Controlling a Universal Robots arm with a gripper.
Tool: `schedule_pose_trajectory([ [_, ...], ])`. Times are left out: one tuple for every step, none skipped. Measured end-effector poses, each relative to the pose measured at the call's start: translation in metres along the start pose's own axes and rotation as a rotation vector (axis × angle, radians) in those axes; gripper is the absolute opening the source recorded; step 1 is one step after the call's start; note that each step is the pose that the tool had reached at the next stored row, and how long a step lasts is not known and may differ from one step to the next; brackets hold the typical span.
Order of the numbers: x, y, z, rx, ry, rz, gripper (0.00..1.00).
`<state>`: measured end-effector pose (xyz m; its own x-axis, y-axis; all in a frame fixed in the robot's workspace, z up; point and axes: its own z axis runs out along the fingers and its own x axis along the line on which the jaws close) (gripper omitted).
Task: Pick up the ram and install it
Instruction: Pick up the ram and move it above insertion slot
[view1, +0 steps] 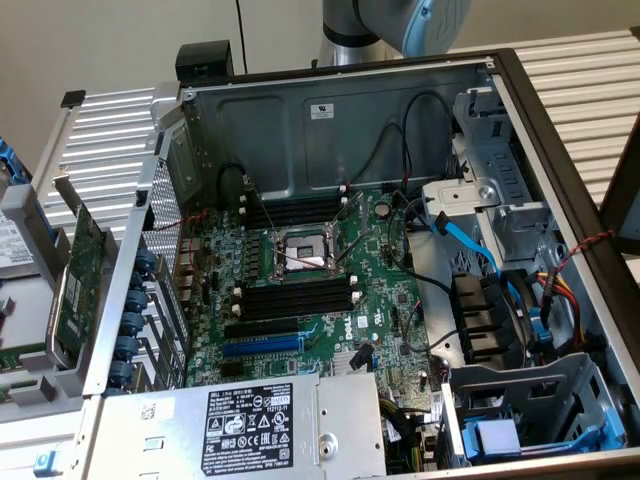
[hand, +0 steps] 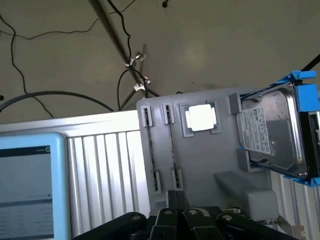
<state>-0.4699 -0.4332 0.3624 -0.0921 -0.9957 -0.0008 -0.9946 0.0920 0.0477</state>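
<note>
Ribbed aluminium tabletop carries an open computer case. Its motherboard faces up, and the black memory slots with white end clips appear unfilled, so the install is judged not yet done. The arm rises behind the case's rear wall, and a green expansion card stands outside the case on the exterior view's left. In the wrist view a grey holder rests on the same ribbed surface. It carries a processor chip, a hard drive in a blue caddy, and two thin strips standing on edge in narrow slots. The strip nearer the gripper is judged to be the ram, and the second strip lies just beside it and parallel. The ram's long axis runs straight away from the gripper toward the holder's far edge, in line with the tabletop's ribs, and its near end lies just ahead of the gripper. Whether the gripper is released or clenched cannot be told. A blue-framed screen sits beside the holder, and beyond the tabletop dark cables trail over a pale floor.
</note>
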Motion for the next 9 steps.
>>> schedule_pose_trajectory([
  [0.0, 0.0004, 0.0001, -0.0001, 0.0008, -0.016, 0.1],
  [0.0001, 0.0009, 0.0002, -0.0003, 0.0016, -0.031, 0.1],
  [0.0001, 0.0014, 0.0005, -0.0002, 0.0023, -0.045, 0.1],
  [0.0002, 0.0021, 0.0008, -0.0002, 0.0029, -0.058, 0.1],
  [0.0003, 0.0027, 0.0011, -0.0003, 0.0035, -0.071, 0.1],
  [0.0003, 0.0034, 0.0015, -0.0002, 0.0041, -0.082, 0.1],
  [0.0004, 0.0042, 0.002, -0.0003, 0.0046, -0.092, 0.1],
  [0.0005, 0.0049, 0.0026, -0.0004, 0.0051, -0.101, 0.11],
  [0.0006, 0.0059, 0.0033, -0.0004, 0.0055, -0.111, 0.11],
])
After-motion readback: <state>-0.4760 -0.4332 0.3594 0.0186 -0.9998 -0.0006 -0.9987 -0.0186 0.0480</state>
